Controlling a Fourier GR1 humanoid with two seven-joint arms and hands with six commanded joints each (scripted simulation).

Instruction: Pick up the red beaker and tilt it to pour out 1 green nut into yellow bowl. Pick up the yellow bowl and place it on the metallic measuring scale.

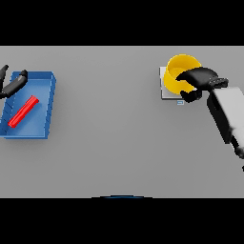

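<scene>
Forearm of the right arm comes in over the table's right edge and runs toward the far right corner, ending in the right hand (pixel 198 78), whose fingers curl over the right rim of the yellow bowl (pixel 181 71). The bowl sits tilted over the metallic measuring scale (pixel 164 93), whose plate shows at its left and near sides; I cannot tell whether its base rests fully on the plate. The coming move turns on this: the bowl lies directly under the gripping hand and over the scale, so letting go should need only settling it level. At the far left edge, the red beaker (pixel 23 112) lies diagonally in a blue tray (pixel 45 78), the left hand (pixel 13 85) open just beyond it.
</scene>
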